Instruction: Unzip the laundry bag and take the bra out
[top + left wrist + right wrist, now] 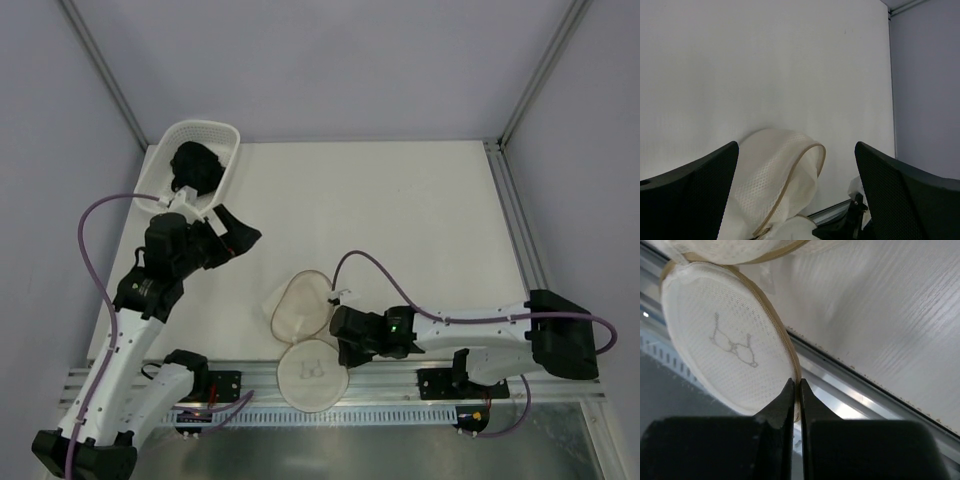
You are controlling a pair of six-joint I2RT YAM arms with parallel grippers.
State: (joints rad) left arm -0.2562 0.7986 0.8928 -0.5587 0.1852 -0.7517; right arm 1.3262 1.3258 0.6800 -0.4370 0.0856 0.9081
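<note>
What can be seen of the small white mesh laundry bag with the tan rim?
The small white translucent mesh laundry bag lies unzipped, its two disc halves spread. The far half rests on the white table by its near edge; the near half, printed with a grey bra outline, overhangs the metal rail. A tan zipper rim edges both. The right gripper is pinched shut on the near half's rim.

Plain white table (400, 220) with a faint wood grain (you only really catch it up close), boxed in by pale lavender-grey walls (320, 60) on three sides. Silver metal posts (538, 70) run up the back corners. There's an aluminium rail (390, 388) along the near edge and a dull grey metal sheet (400, 450) below it. Light is soft and even.
</note>
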